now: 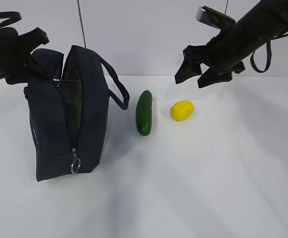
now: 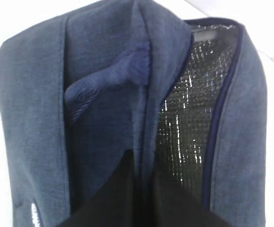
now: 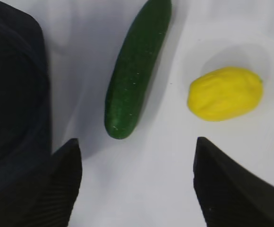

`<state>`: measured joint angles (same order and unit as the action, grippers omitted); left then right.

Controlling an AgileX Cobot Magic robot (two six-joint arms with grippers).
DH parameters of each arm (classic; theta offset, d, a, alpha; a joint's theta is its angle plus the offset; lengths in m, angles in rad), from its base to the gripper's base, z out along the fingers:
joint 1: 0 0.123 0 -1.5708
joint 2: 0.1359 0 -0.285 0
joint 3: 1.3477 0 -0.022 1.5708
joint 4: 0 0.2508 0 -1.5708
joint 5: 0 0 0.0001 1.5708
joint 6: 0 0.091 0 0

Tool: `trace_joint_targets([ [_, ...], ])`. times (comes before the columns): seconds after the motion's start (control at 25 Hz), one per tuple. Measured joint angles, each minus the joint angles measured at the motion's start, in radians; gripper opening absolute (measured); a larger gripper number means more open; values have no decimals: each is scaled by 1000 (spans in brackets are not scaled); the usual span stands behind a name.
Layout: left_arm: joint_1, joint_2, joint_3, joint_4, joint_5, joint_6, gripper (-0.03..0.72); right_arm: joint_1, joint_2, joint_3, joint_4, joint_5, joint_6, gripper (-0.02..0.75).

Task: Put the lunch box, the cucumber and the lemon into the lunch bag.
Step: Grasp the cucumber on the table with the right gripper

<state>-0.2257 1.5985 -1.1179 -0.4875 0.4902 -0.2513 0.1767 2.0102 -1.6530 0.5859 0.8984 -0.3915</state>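
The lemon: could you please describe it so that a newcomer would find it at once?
Start at the big dark lunch bag standing on the left of the white table. To its right lies a dark green cucumber, and just beyond that the lemon: small, oval, the only bright yellow thing.

A front camera looks down across my table (image 1: 223, 188); my left wrist camera presses close against the lunch bag (image 2: 38, 118); my right wrist camera looks down on the cucumber (image 3: 134, 71) and lemon (image 3: 224, 93), shared with the front view.

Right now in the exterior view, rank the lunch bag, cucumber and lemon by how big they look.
1. Lunch bag, by far the largest.
2. Cucumber.
3. Lemon, smallest.
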Motion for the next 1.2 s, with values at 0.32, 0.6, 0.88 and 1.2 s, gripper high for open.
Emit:
trace_joint_targets([
  [0.32, 0, 0, 0, 34, 12, 0, 3, 18, 82, -2, 222, -42, 16, 571],
  [0.6, 0, 0, 0, 34, 12, 0, 3, 79, 138, -58, 184, -105, 93, 571],
  [0.88, 0, 0, 0, 26, 2, 0, 3, 94, 227, -188, 56, -61, 222, 505],
  [1.2, 0, 0, 0, 20, -5, 0, 3, 111, 323, -326, -29, 33, 302, 503],
])
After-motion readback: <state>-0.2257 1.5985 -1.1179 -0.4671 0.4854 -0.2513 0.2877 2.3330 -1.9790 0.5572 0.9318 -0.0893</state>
